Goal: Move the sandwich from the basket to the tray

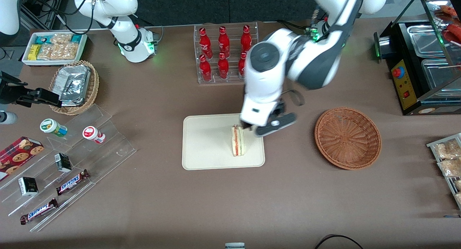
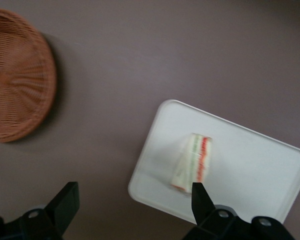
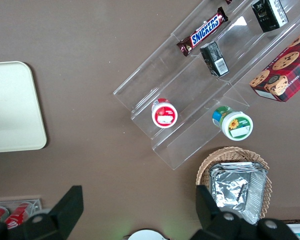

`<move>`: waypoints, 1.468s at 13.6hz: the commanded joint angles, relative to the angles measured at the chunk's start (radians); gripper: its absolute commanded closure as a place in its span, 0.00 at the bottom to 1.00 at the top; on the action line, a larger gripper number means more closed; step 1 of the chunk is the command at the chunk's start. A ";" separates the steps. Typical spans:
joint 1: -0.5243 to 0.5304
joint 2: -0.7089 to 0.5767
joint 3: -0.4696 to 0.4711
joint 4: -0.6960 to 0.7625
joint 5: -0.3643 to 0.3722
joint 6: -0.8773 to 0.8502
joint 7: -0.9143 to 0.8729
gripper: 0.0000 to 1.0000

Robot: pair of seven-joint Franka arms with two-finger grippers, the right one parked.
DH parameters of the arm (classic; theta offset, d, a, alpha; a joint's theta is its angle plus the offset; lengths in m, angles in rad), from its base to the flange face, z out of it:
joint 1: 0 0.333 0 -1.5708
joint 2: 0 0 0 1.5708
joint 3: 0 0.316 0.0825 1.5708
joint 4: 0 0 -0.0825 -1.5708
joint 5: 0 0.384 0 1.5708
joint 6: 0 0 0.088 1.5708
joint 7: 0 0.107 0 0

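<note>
Sandwich (image 1: 237, 141) sits on the tray (image 1: 205, 148), on its side nearest the basket (image 1: 347, 137), cut edge with red and green layers facing up. Basket is beside the tray toward the working arm's end of the table (image 1: 288, 205), nothing in it. Hand (image 1: 252, 128) hovers well above the sandwich's farther end; fingers (image 2: 200, 200) spread wide, gripping nothing, one fingertip apparently overlapping the sandwich's end in the wrist view, no contact. Readable writing: two "SNICKERS" bars (image 1: 72, 182) on the clear stepped rack (image 1: 72, 169) toward the parked arm's end. Red bottles (image 1: 223, 52) carry white script, probably Coca-Cola, too small to confirm.
</note>
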 commanded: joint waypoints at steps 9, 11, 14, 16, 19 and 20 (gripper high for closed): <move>0.415 -0.368 -0.009 -0.174 -0.035 -0.279 0.684 0.01; 0.499 -0.431 -0.009 -0.228 -0.075 -0.282 0.815 0.01; 0.577 -0.519 -0.007 -0.317 -0.076 -0.280 0.955 0.01; 0.605 -0.556 -0.007 -0.352 -0.066 -0.280 1.021 0.01; 0.613 -0.536 -0.010 -0.337 -0.060 -0.276 1.026 0.01; 0.608 -0.515 -0.016 -0.309 -0.047 -0.282 1.025 0.01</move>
